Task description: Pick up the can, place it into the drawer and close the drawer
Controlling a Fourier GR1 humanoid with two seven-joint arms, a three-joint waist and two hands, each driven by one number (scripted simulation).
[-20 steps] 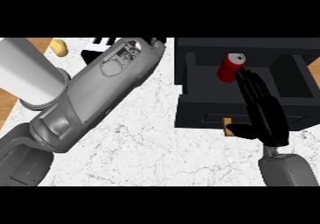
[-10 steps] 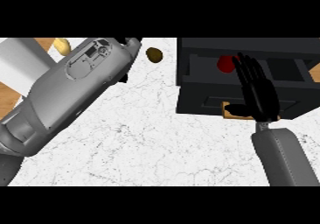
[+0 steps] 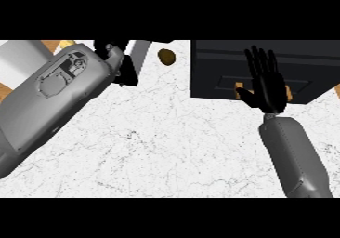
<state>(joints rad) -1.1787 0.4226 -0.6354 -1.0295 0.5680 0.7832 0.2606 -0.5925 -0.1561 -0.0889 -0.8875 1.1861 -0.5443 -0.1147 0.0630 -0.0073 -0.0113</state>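
The dark drawer unit (image 3: 221, 65) stands at the upper right of the marble counter (image 3: 173, 139). Its drawer front (image 3: 310, 83) sits pushed in, with no opening showing. My right hand (image 3: 265, 86) lies flat against that front, open, fingers straight and pointing away from me, covering most of a brass handle (image 3: 239, 89). The can shows nowhere in the head view. My left forearm (image 3: 56, 97) crosses the left side, and my left hand (image 3: 116, 58) hangs at the top edge with relaxed fingers, holding nothing.
A small brown rounded object (image 3: 166, 56) lies on the counter just left of the drawer unit. A white block (image 3: 22, 58) stands at the far upper left beside a strip of wood (image 3: 55, 45).
The open drawer with the red can inside has slid shut under my right hand, which moved forward with it. The can is now hidden. My left arm has shifted slightly.
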